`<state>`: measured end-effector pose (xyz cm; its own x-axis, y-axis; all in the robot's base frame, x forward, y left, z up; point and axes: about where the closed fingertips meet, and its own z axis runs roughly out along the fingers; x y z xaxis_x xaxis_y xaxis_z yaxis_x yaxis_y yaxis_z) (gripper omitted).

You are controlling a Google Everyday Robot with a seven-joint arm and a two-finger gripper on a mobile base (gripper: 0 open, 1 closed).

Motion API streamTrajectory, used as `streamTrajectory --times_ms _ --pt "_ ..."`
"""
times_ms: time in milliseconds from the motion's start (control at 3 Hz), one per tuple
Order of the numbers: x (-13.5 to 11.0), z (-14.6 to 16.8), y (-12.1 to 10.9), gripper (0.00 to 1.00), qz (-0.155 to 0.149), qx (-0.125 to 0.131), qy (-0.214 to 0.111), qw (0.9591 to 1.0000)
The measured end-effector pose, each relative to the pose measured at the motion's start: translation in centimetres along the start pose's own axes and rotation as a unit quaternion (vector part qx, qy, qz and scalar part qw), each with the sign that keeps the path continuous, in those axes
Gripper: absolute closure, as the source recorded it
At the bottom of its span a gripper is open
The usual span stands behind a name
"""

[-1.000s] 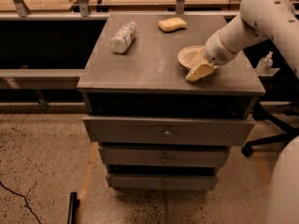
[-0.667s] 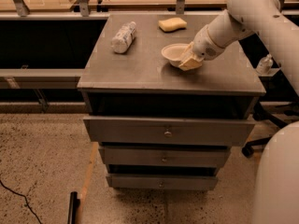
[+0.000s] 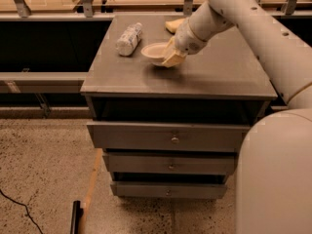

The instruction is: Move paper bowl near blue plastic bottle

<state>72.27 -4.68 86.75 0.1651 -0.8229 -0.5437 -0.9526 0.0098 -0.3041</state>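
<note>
The end effector (image 3: pixel 171 57) is clamped on the rim of the paper bowl (image 3: pixel 152 51), which is already near the blue plastic bottle (image 3: pixel 129 39); it seems only the release is left.

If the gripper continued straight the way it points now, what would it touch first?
Probably the tabletop just beneath the paper bowl it holds; the gripper points down-left in the picture. The blue plastic bottle lies farther left, seemingly off that line.

The round, shallow, off-white paper bowl (image 3: pixel 154 51) is upright toward the back of the grey cabinet top (image 3: pixel 219 77), its right rim pinched by the gripper (image 3: pixel 170 57). Just to its left, not touching, the small clear plastic bottle (image 3: pixel 129 39) with a whitish label lies on its side.
</note>
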Motion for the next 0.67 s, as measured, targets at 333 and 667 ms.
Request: streamTrajectory --times_ms 333,667 --pt "-2.5 1.9 -0.6 0.82 -0.032 -0.010 -0.003 0.9994" --pt "-3.6 3.4 -0.5 0.59 -0.045 -0.024 -0.001 0.9987"
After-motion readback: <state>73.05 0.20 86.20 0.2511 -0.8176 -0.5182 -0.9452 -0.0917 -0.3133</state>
